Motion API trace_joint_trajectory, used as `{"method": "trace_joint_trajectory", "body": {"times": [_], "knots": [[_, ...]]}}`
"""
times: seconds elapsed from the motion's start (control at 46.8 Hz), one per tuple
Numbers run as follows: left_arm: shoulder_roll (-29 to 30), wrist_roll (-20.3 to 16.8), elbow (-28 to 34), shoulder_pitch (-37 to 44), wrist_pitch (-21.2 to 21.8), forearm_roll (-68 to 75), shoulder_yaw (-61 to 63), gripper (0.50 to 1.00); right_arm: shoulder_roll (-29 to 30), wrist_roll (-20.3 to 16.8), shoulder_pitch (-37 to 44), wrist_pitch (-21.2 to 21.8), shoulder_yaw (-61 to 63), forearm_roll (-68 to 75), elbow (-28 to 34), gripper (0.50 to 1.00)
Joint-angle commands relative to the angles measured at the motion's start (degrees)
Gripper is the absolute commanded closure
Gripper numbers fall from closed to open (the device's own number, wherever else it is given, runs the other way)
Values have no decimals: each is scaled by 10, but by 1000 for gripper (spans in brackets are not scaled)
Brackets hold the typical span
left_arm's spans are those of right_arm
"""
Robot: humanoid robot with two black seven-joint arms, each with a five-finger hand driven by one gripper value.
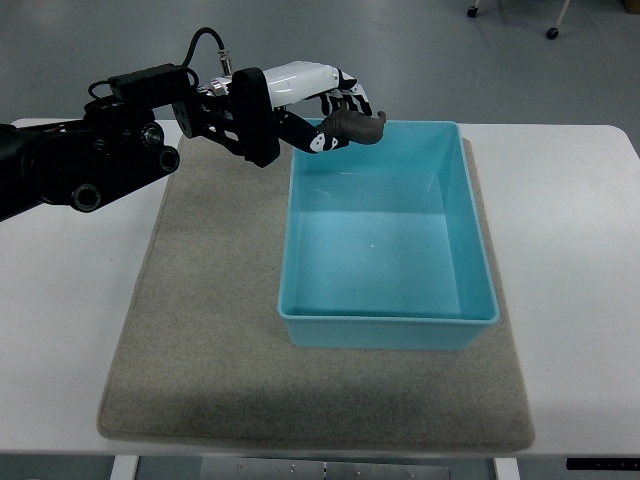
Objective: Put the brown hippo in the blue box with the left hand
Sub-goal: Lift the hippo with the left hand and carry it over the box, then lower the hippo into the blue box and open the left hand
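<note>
1. The left robot hand (pixel 335 105) reaches in from the upper left of the frame, its black arm crossing the counter's (pixel 570 230) left edge.
2. Its fingers (pixel 350 97) are clamped on the brown hippo (pixel 352 127), which sticks out to the right of the hand.
3. The brown hippo is held in the air over the upper left corner of the blue box (pixel 385 235), just above the far rim; it is not resting on the box floor.
4. The blue box sits open in the middle of the frame, slightly right of centre, and nothing lies on its floor.
5. The box stands on a grey-beige mat (pixel 200 340) that covers most of the white counter.
6. The mat spreads wider to the left of the box than to the right.
7. Chair castors (pixel 551 32) show on the floor at the upper right of the frame.
</note>
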Motion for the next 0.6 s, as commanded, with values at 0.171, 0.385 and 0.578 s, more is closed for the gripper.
{"method": "trace_joint_trajectory", "body": {"times": [0.171,0.385,0.578], "knots": [[-37,0,-20,12,0,39,30,1000,0,0,0,0,0,0,0,564],[-56,1,-29,29,1,51,75,1000,0,0,0,0,0,0,0,564],[-61,1,-29,43,1,53,86,1000,0,0,0,0,0,0,0,564]]}}
